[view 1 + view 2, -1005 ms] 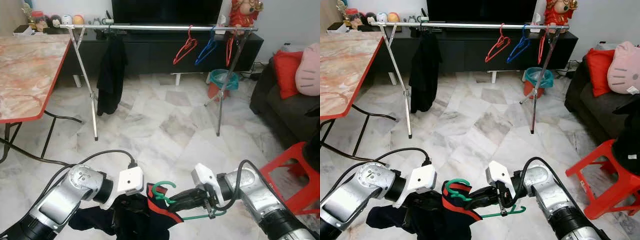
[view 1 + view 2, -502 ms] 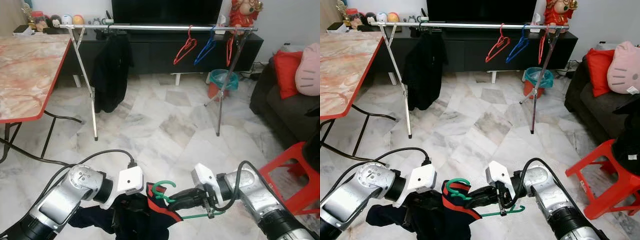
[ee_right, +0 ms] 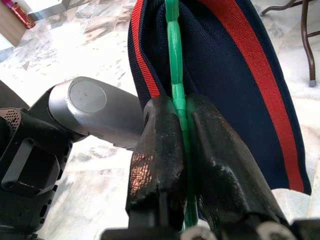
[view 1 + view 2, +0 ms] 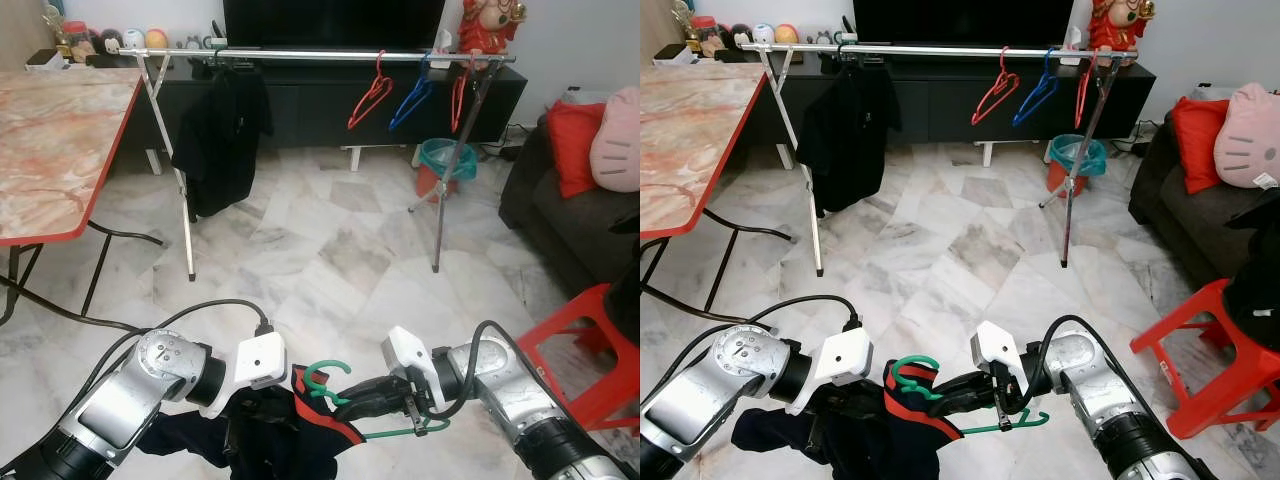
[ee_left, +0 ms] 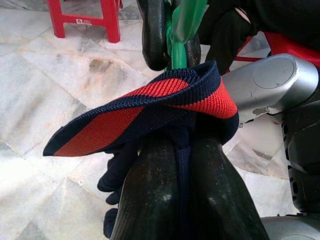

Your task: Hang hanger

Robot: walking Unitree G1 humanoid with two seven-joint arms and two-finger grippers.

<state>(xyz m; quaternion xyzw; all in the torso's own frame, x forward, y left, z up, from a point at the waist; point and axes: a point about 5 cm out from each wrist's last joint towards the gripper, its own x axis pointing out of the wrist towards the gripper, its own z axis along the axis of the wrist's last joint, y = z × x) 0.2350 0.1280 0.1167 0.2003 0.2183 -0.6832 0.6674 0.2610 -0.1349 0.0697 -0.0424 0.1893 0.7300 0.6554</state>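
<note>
- Green plastic hanger (image 4: 345, 395) is held low before the robot, above the pale marble floor (image 4: 330, 250), its hook curling upward and its lower bar running toward the right arm.
- The hanger's thin green bar is clamped between the closed black fingers (image 3: 160, 155) of the right gripper (image 3: 181, 117).
- A navy garment with a red-striped ribbed collar (image 5: 150, 107) is draped over the hanger, and its dark body is seen hanging below, between the two arms.
- The left gripper (image 5: 177, 150) is closed on the collar, the fabric being pinched between its two black fingers.
- A silver clothes rail on crossed legs (image 4: 940, 49) stands well apart, across the floor in front of a black TV cabinet (image 4: 330, 100).
- On the rail a black garment (image 4: 222, 140) hangs at the left end; two red hangers (image 4: 370, 95) and a blue hanger (image 4: 412, 95) hang toward the right end.
- A marble-patterned table with a red edge (image 4: 60, 150) is seen at the left and a red plastic stool (image 4: 1215, 350) at the right.
</note>
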